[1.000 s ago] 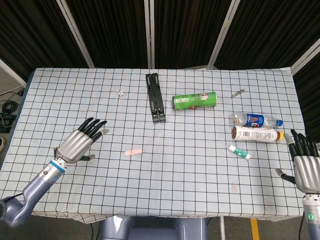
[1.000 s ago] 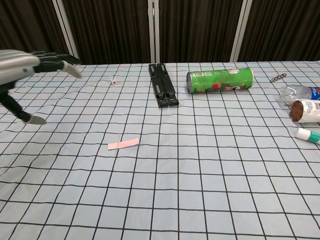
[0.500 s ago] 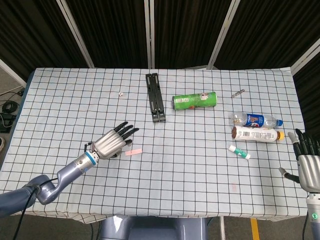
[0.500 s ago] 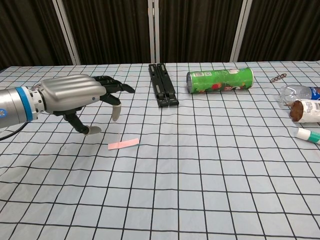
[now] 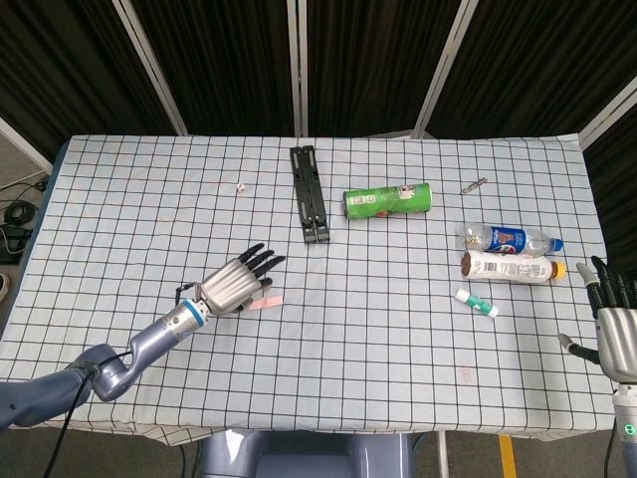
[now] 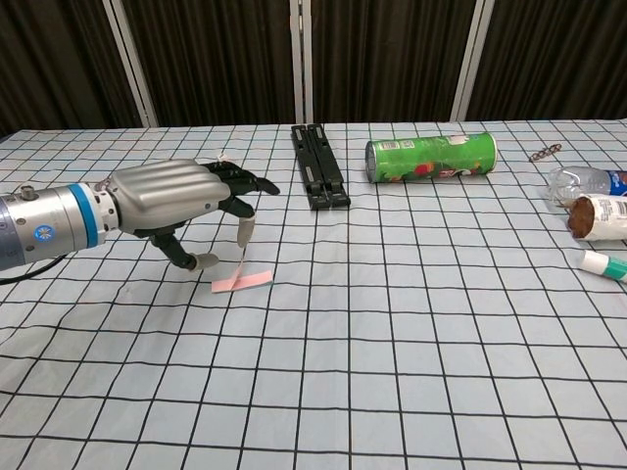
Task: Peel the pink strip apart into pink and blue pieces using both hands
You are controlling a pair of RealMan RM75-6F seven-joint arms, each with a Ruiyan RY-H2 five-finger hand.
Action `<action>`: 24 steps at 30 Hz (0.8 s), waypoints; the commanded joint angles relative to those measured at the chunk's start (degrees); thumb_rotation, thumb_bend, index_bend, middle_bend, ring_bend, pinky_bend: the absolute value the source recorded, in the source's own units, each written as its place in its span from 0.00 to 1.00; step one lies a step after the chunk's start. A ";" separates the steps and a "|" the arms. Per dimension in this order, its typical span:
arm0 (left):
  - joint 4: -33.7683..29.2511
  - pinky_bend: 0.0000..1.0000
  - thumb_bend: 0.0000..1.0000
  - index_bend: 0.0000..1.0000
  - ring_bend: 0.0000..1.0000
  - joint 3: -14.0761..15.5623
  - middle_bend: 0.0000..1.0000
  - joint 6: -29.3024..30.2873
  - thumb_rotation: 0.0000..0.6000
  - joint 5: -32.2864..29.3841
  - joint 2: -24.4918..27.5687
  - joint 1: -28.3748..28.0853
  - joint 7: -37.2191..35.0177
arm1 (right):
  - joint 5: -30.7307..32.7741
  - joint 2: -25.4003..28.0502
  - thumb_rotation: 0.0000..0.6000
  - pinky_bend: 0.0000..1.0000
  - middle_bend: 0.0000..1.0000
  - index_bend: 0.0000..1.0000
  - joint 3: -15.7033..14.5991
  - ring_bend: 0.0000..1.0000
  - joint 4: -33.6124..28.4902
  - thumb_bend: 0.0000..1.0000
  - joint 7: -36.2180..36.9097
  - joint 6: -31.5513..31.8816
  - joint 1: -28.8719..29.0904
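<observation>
— What do we have in front of us, starting with the big picture?

— We see the checked table, and on it the pink strip lying flat, left of centre and toward our near edge. Its long axis runs roughly left to right across the table, the right end tipped slightly away from us.

— Which of our hands is nearer to it?

— The left hand, by far. It hangs just above the strip's left end, palm down, fingers spread and reaching forward past the strip, the thumb hooked down close to the cloth just beside that end. We hold nothing in it; the fingers are apart. One fingertip points down over the strip's middle, but we cannot tell whether it touches.

— And the right hand?

— The right hand sits well apart, at the table's far right edge in the head view, fingers upright and apart, empty. The chest view does not show it at all.

— So what does the next move turn on?

— We judge it turns on the strip lying directly under and slightly right of our left fingers: the thumb and a finger need only close along the near end to pinch it up. Then the right hand must cross most of the table to take the other layer.
</observation>
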 commanded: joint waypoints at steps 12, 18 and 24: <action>-0.21 0.00 0.39 0.48 0.00 0.45 0.00 -0.83 1.00 -0.75 -0.63 -1.32 1.71 | -0.02 0.24 1.00 0.00 0.00 0.00 0.29 0.00 0.08 0.00 0.87 0.04 -0.20; -0.11 0.00 0.42 0.54 0.00 0.69 0.00 -1.27 1.00 -1.60 -1.07 -1.19 2.48 | -0.21 0.32 1.00 0.00 0.00 0.00 0.38 0.00 -0.07 0.00 0.89 0.26 -0.29; -0.63 0.00 0.45 0.59 0.00 0.44 0.00 -1.37 1.00 -2.43 -1.06 -1.19 3.72 | -0.35 0.30 1.00 0.00 0.00 0.00 0.40 0.00 -0.11 0.00 0.90 0.39 -0.38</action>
